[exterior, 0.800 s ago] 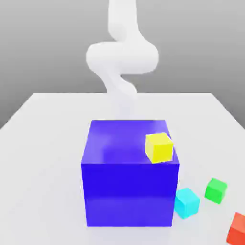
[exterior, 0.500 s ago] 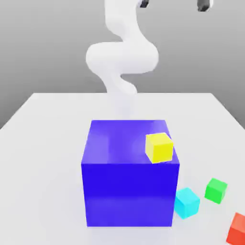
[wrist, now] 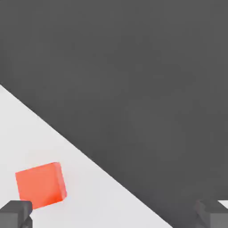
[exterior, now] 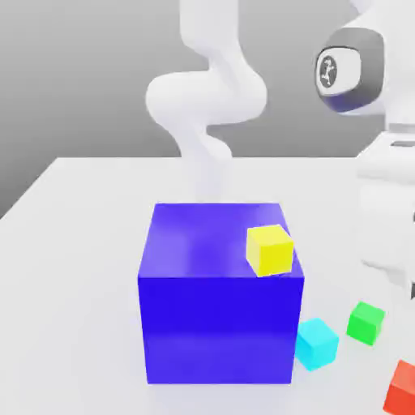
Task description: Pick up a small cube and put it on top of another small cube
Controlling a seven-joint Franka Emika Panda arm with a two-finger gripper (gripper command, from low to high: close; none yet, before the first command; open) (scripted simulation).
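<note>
The small red cube (exterior: 403,387) lies on the white table at the exterior view's lower right corner, partly cut off by the picture's edge. In the hand view the red cube (wrist: 41,185) sits close to one dark fingertip (wrist: 15,213). My gripper (wrist: 114,216) is open, its fingers wide apart with nothing between them. The white hand (exterior: 389,203) hangs over the table's right side in the exterior view, above the red cube and a small green cube (exterior: 365,323).
A big blue cube (exterior: 219,300) stands mid-table with a small yellow cube (exterior: 269,249) on its top. A small cyan cube (exterior: 316,343) rests against its right side. The table's edge (wrist: 102,167) runs near the red cube, with dark floor beyond.
The arm's hand has swung down from the top of the exterior view to the right side, above the green and red cubes. The cubes have not moved.
</note>
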